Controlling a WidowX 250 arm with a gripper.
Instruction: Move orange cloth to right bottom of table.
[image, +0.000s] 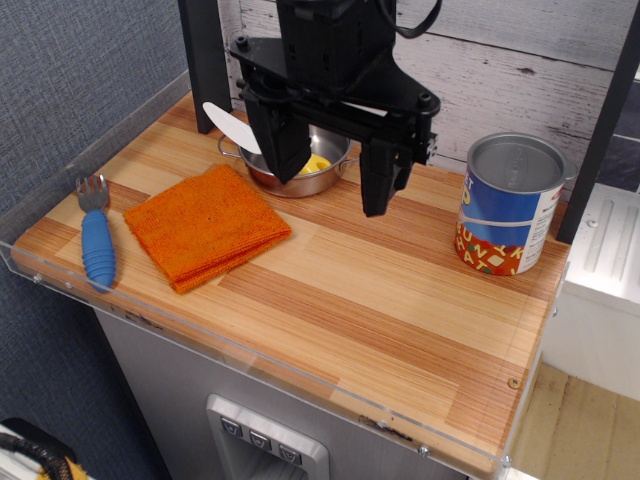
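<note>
The orange cloth lies folded flat on the left part of the wooden table, next to a blue fork. My gripper hangs open above the table's middle back, its two black fingers wide apart and empty. It is up and to the right of the cloth, not touching it. The left finger stands in front of the steel pot.
A blue-handled fork lies at the left edge. The steel pot holds something yellow, with a white spatula-like piece at its rim. A tall blue can stands at the right back. A clear acrylic rim edges the table.
</note>
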